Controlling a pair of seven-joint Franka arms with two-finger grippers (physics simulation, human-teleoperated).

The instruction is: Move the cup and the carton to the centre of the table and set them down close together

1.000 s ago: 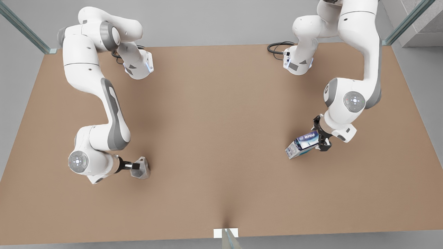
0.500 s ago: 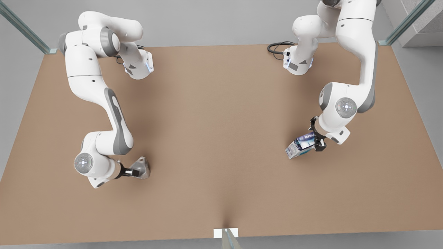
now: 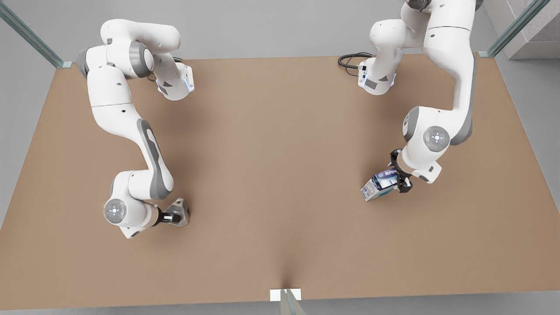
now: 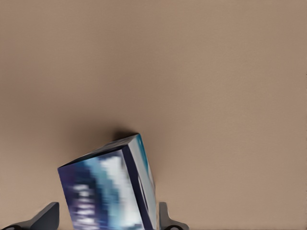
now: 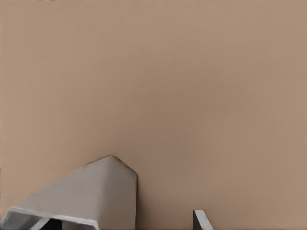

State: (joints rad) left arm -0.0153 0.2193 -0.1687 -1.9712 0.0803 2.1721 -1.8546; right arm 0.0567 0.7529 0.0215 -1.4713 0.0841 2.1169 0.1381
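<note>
At front view's right, left gripper (image 3: 400, 176) straddled carton (image 3: 379, 184), fingers (image 4: 44, 218) spread at its sides, grip not confirmable. At lower left of front view, right gripper (image 3: 168, 215) at cup (image 3: 179, 212) rim, fingers' spread unclear. Both items on table (image 3: 280, 175), well apart.

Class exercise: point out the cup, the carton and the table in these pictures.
cup (image 3: 179, 213): front view, its faceted silvery side.
carton (image 3: 379, 185): front view, its blue-white printed face.
table (image 3: 271, 153): front view, bare brown middle.
</note>
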